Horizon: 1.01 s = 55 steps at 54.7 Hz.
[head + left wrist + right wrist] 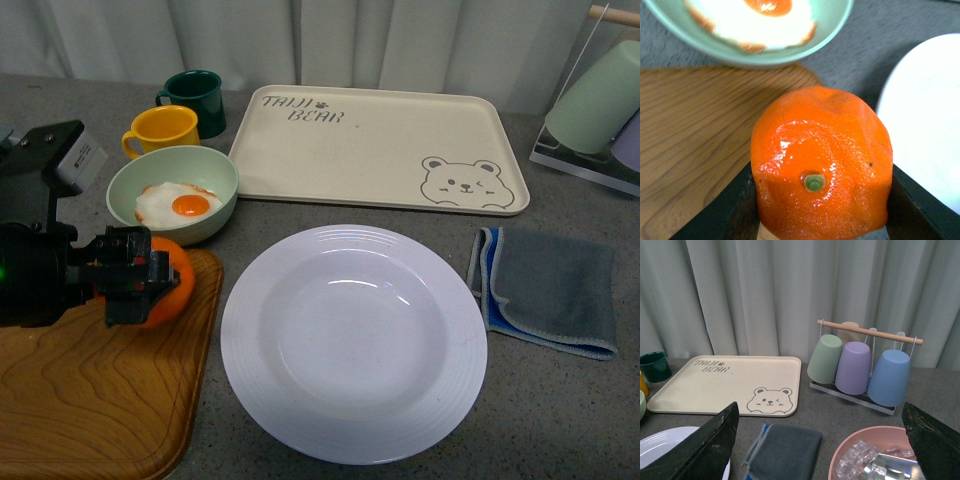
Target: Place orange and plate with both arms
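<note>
A kitchen setting: a grey speckled counter (540, 420) backed by pale curtains (400, 40) along the top. Mugs (195, 95) at upper left, a bowl (225, 172) holding a fried egg (178, 205), a wooden board (90, 400) at lower left, a white plate (352, 340) in the middle, a bear tray (370, 150), a dishcloth (550, 290) at right and cups (854, 367) on a rack (867, 332) show it

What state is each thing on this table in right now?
Left tool: shut on the orange.
Right tool: open, holding nothing.
Plate: flat, empty.
Green bowl: holds a fried egg.
Bear tray: empty.
Cloth: folded.
Rack cups: tilted, mouths down.
Pink bowl: holds clear cubes.
Yellow mug: upright.
Dark green mug: upright.
</note>
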Motion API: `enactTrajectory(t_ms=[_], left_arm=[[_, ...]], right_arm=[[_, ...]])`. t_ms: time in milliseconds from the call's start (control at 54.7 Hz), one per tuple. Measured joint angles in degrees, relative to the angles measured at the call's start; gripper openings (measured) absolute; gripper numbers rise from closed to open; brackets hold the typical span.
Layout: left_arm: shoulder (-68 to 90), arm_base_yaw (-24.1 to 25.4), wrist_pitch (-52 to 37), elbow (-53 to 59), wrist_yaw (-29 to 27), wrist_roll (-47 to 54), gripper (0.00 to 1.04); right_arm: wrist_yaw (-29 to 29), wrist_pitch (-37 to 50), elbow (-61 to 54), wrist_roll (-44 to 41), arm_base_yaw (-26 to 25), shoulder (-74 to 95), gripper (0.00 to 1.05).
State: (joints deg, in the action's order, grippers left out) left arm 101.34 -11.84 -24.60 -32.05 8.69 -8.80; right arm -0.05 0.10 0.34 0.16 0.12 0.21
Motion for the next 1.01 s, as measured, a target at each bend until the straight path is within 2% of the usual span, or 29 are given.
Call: enactTrajectory(t_ms=[201, 293, 457, 695, 951, 1006], left_arm=[[-2.54, -7.63, 0.59, -2.58, -2.82, 1.53, 0.55], [-0.2, -12.44, 0.96, -5.22, -3.91, 3.06, 0.55], [5.49, -17.7, 0.72, -8.79, -6.56, 3.19, 0.55], [11.85, -20.96, -0.09, -11.93, -8.13, 3.21, 0.54], [14.49, -21.35, 0.24, -13.11, -9.09, 4.96, 0.54], [14.47, -21.59, 0.31, -13.14, -8.63, 5.44, 0.65]], right_arm=[[0.0, 0.0, 0.0, 0.0, 0.0, 0.0, 0.95], [0.0, 0.0, 0.0, 0.0, 0.0, 0.0, 0.95], [0.0, 0.0, 0.0, 0.0, 0.0, 0.0, 0.95], [0.0, 0.0, 0.0, 0.0, 0.0, 0.0, 0.95], [0.0, 0.0, 0.0, 0.0, 0.0, 0.0, 0.95], [0.0, 0.0, 0.0, 0.0, 0.0, 0.0, 0.95]])
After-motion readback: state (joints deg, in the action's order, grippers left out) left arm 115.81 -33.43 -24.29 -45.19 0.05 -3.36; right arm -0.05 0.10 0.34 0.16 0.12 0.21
